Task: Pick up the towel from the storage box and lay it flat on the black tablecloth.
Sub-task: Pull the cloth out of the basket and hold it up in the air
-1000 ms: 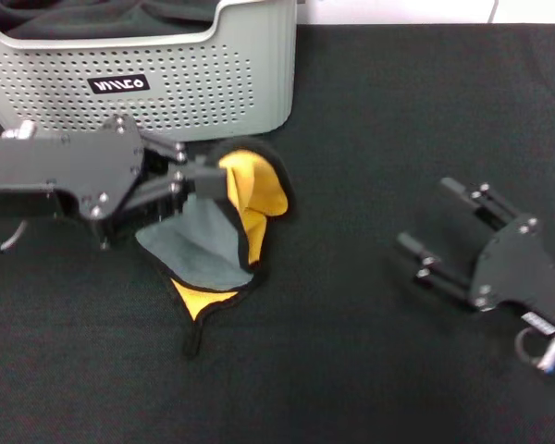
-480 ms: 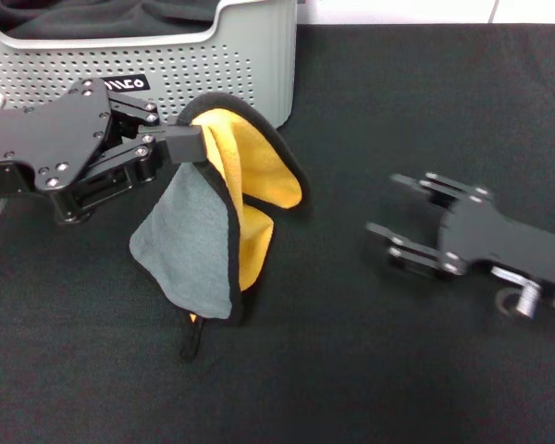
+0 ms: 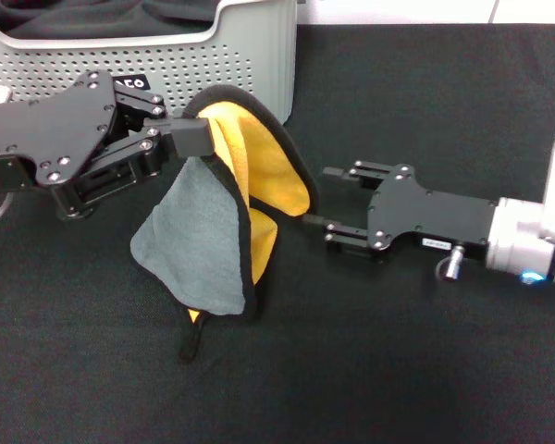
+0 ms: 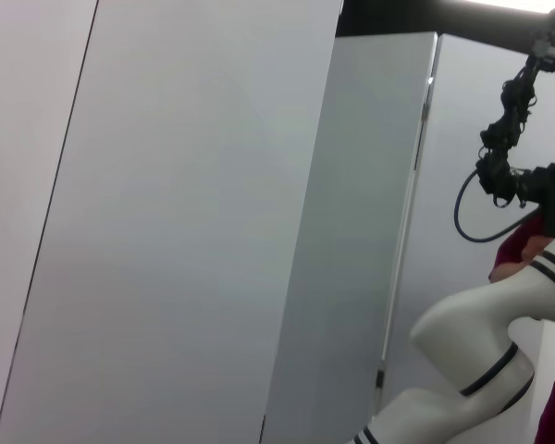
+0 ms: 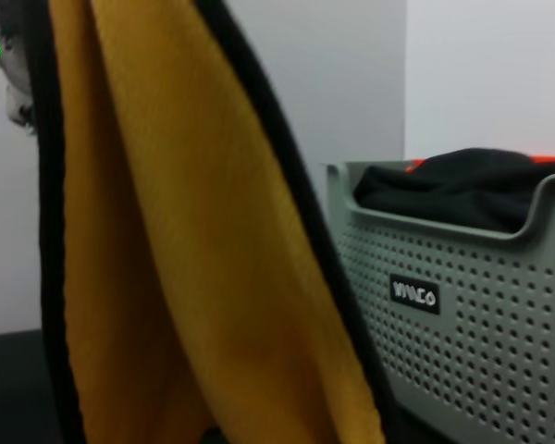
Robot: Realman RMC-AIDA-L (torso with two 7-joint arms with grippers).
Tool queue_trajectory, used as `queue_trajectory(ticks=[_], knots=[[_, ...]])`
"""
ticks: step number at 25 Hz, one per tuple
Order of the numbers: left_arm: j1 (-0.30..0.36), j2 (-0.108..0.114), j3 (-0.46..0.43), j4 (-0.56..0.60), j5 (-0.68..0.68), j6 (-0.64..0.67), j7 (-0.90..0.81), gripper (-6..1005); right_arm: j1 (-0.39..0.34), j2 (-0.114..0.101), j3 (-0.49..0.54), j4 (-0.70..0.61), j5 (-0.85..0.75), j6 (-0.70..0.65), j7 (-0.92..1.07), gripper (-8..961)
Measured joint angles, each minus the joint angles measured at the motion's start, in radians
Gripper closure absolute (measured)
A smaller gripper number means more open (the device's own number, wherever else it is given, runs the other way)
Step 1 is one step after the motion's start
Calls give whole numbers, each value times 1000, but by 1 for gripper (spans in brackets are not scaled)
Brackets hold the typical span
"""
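Observation:
My left gripper [image 3: 191, 139] is shut on the top edge of the towel [image 3: 203, 245] and holds it up in front of the storage box [image 3: 245, 69]. The towel hangs folded, grey side facing front and yellow side [image 3: 264, 166] behind, and its lower tip touches the black tablecloth [image 3: 398, 361]. My right gripper [image 3: 322, 197] is open, level with the cloth, with its fingertips at the towel's right edge. The right wrist view shows the yellow towel [image 5: 194, 277] close up and the storage box [image 5: 481, 324] behind it. The left wrist view shows none of these things.
A dark cloth bundle [image 5: 462, 190] lies inside the storage box, also seen in the head view [image 3: 102, 14]. The tablecloth spreads wide in front and to the right. The left wrist view shows wall panels [image 4: 194, 222] and a white robot arm [image 4: 481, 333].
My right arm has swung left across the tablecloth up to the towel's right edge. My left gripper has lifted the towel off the cloth and now holds it hanging.

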Motion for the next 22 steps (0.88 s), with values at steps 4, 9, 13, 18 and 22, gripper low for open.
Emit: queue_trajectory(ticks=[4, 9, 13, 18, 22], knots=[[-1, -1, 0, 0, -9, 0, 0, 989, 10, 1, 1, -30, -22, 46, 1, 332], [-1, 0, 19, -2, -24, 0, -2, 990, 20, 4, 0, -64, -29, 114, -9, 336], [-1, 2, 25, -2, -27, 0, -3, 990, 20, 5, 5, -81, -52, 145, -10, 413], [2, 3, 25, -2, -28, 0, -3, 990, 13, 6, 7, -81, -54, 145, -12, 511], [4, 3, 25, -2, -28, 0, -3, 990, 10, 6, 8, -81, -54, 141, -19, 589]])
